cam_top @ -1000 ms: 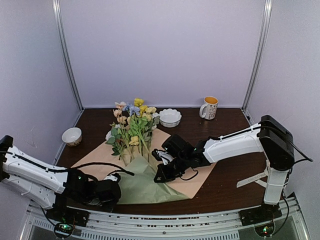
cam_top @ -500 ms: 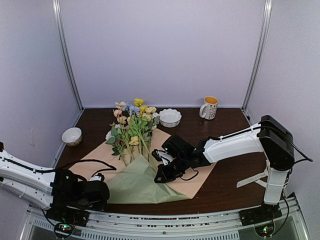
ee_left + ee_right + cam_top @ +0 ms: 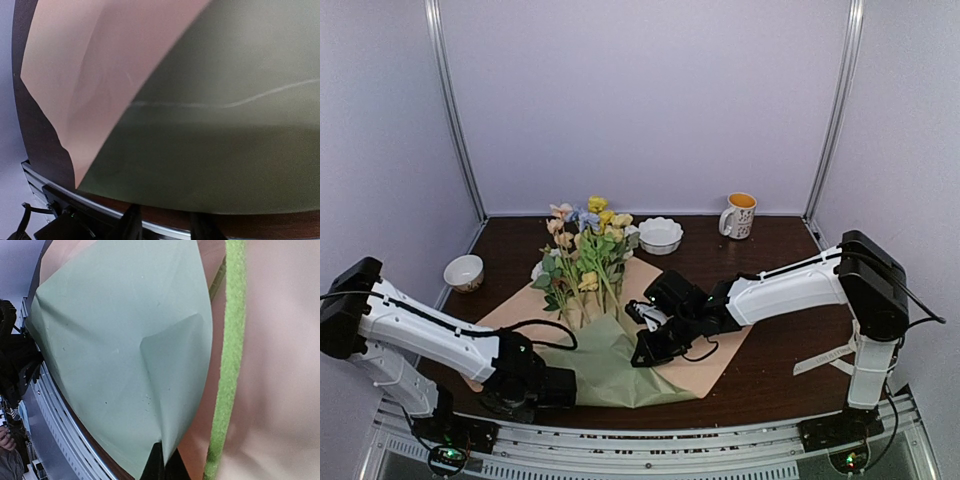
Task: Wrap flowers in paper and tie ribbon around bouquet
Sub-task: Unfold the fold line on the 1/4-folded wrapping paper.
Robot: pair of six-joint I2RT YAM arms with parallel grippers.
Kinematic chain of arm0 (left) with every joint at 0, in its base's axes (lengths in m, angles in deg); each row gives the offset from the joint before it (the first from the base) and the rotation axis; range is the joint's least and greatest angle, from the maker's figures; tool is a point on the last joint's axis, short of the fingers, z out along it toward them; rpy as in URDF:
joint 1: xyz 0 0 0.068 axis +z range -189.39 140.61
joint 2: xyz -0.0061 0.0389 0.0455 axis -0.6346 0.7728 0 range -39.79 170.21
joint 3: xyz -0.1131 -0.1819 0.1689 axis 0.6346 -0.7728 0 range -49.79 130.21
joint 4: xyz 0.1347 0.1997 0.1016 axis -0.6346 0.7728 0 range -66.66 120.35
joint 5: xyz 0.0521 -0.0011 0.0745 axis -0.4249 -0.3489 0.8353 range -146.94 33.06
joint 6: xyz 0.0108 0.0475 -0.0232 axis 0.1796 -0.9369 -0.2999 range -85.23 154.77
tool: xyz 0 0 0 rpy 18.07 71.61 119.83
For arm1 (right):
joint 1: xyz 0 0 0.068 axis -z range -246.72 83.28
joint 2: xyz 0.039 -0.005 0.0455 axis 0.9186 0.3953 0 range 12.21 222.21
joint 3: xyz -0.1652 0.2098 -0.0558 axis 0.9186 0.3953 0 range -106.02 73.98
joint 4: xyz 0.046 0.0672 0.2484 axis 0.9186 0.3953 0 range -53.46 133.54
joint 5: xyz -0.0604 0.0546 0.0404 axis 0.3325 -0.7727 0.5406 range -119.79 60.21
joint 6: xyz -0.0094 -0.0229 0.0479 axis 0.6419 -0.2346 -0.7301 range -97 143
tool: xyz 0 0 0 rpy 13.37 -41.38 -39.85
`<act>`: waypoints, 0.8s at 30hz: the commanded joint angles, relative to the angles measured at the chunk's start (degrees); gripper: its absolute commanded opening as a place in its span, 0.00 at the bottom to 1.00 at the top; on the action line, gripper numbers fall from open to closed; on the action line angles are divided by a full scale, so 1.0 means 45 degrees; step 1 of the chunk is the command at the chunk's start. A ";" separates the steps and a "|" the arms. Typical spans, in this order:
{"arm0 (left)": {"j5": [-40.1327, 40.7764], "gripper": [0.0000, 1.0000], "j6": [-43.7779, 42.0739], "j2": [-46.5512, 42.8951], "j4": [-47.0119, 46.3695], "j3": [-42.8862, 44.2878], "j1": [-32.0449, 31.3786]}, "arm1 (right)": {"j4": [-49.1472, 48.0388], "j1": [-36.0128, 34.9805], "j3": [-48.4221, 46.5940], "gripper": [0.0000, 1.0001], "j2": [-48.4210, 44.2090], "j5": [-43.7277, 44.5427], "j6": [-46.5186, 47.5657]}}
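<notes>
The flowers (image 3: 585, 250) lie on the peach side of the paper (image 3: 712, 358), blossoms toward the far side. A near corner is folded over, showing a sage-green flap (image 3: 610, 370). My right gripper (image 3: 642, 350) is shut on that flap's fold (image 3: 170, 405); in the right wrist view (image 3: 162, 462) the green sheet runs down between its dark tips, with a fuzzy green stem (image 3: 230, 365) beside it. My left gripper (image 3: 568, 386) sits at the flap's near left edge. Its fingers (image 3: 131, 227) stand apart just below the green edge (image 3: 200, 207), nothing between them. A cream strip, apparently the ribbon (image 3: 825, 358), lies by the right arm's base.
A white scalloped bowl (image 3: 660, 235) stands behind the flowers, a small bowl (image 3: 464, 272) at the left, and a mug (image 3: 739, 215) at the back right. The metal rail of the table's near edge (image 3: 45, 177) runs right under the left gripper.
My left gripper drew back to the left, then came in again to the green flap's near edge with its jaws wider apart. The right arm has held still on the fold.
</notes>
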 commanded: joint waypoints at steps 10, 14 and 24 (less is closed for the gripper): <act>0.1459 0.59 -0.0498 -0.1515 0.0674 0.2137 0.0058 | 0.0116 0.0006 -0.0393 0.00 -0.0233 0.0317 0.0214; 0.1613 0.70 -0.0623 -0.3260 -0.1121 0.1288 0.0199 | -0.0003 -0.0013 -0.0437 0.00 -0.0170 0.0275 0.0108; 0.1216 0.83 0.1682 -0.5653 -0.3437 -0.1806 0.1235 | -0.0213 -0.0032 -0.0282 0.00 -0.0177 0.0371 -0.0006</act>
